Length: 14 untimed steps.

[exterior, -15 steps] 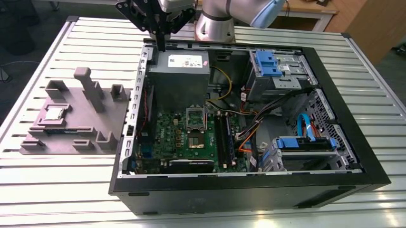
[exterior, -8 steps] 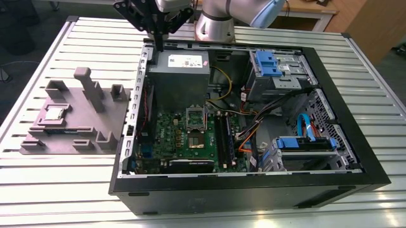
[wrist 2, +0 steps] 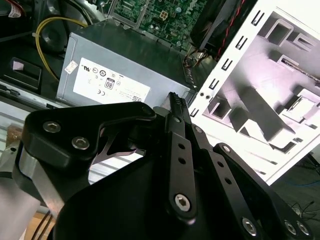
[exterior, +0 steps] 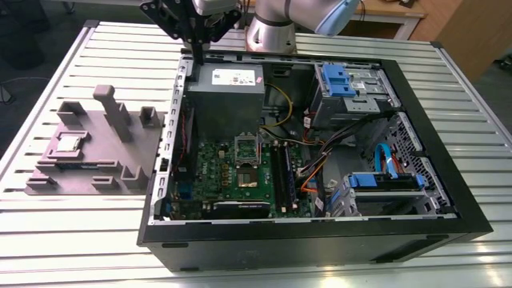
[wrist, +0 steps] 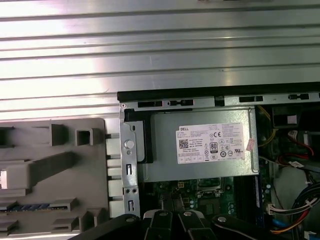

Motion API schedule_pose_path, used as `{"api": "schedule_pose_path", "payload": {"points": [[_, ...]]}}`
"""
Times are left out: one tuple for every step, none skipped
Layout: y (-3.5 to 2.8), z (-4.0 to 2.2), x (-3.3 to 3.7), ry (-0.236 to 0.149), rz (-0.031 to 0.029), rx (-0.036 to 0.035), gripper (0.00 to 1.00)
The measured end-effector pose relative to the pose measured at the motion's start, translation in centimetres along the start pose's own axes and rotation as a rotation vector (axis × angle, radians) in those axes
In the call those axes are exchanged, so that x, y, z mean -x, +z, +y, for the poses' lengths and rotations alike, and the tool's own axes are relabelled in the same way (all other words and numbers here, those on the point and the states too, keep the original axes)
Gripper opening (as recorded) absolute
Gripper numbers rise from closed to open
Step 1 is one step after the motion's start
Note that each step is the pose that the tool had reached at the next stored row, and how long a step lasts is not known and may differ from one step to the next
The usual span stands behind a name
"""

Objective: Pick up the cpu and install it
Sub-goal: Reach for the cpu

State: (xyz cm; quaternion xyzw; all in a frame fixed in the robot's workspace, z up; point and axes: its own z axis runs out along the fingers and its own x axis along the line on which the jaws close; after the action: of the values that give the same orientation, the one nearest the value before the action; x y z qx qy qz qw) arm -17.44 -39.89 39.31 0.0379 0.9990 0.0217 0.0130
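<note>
One gripper [exterior: 195, 59] is hovering above the power supply [exterior: 224, 102] at the corner of the open computer case [exterior: 320, 249], its fingers [wrist 2: 177, 130] pressing together with nothing between them. The cpu [exterior: 68, 143] is lying on the grey holder [exterior: 136, 147] at the exterior view's left, well apart from the gripper.

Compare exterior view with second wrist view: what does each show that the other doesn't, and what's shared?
Exterior view: the cpu lying in the grey fixture, the socket on the motherboard, the blue drive latches, and the end effector hanging over the case's back corner, holding nothing.
Second wrist view: the end effector's black linkage and screws up close, its tip seen against the power supply's corner.
Both: the power supply with its white label, the yellow cable, the fixture, the motherboard.
</note>
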Motion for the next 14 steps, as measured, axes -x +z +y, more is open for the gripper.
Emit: {"api": "schedule_pose_path", "payload": {"points": [[0.00, 0.00, -0.04, 0.000, 0.0000, 0.0000, 0.10], [0.00, -0.01, -0.08, 0.000, 0.0000, 0.0000, 0.10], [0.00, -0.01, -0.12, 0.000, 0.0000, 0.0001, 0.10], [0.00, -0.01, -0.16, 0.000, -0.0001, 0.0001, 0.10], [0.00, -0.02, -0.20, 0.000, 0.0000, 0.0000, 0.10], [0.00, -0.02, -0.24, 0.000, 0.0000, 0.0001, 0.10], [0.00, -0.02, -0.28, 0.000, -0.0001, 0.0001, 0.10], [0.00, -0.03, -0.33, 0.000, -0.0001, 0.0001, 0.10], [0.00, -0.03, -0.37, 0.000, 0.0000, 0.0001, 0.10], [0.00, -0.03, -0.40, 0.000, 0.0000, 0.0001, 0.10], [0.00, -0.04, -0.44, 0.000, -0.0001, 0.0001, 0.10], [0.00, -0.04, -0.48, 0.000, 0.0000, 0.0001, 0.10], [0.00, -0.04, -0.52, 0.000, -0.0001, 0.0001, 0.10], [0.00, -0.04, -0.56, 0.000, -0.0001, 0.0001, 0.10]]}}
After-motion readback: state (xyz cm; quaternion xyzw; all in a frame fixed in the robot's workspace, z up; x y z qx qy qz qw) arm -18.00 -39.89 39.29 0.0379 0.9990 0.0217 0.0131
